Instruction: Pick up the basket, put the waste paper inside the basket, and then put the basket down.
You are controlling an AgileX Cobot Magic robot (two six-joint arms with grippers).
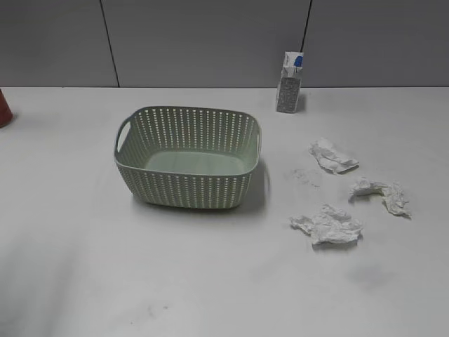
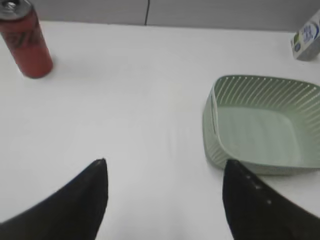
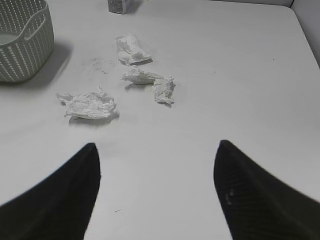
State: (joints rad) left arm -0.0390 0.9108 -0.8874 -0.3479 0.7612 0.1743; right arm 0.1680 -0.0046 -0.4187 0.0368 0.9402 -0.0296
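Observation:
The pale green basket (image 1: 188, 158) stands empty on the white table, left of centre; it also shows in the left wrist view (image 2: 260, 125) and at the top left of the right wrist view (image 3: 22, 40). Three crumpled white paper wads lie to its right: a far wad (image 1: 332, 156) (image 3: 131, 49), a right wad (image 1: 381, 192) (image 3: 150, 82) and a near wad (image 1: 327, 225) (image 3: 88, 104). My left gripper (image 2: 165, 165) is open and empty, left of and nearer than the basket. My right gripper (image 3: 157, 147) is open and empty, nearer than the wads. Neither gripper shows in the exterior view.
A white-grey carton with a blue mark (image 1: 290, 83) stands upright at the back behind the wads, also in the left wrist view (image 2: 306, 41). A red can (image 2: 26, 42) stands at the far left, its edge in the exterior view (image 1: 3, 109). A grey wall runs behind the table.

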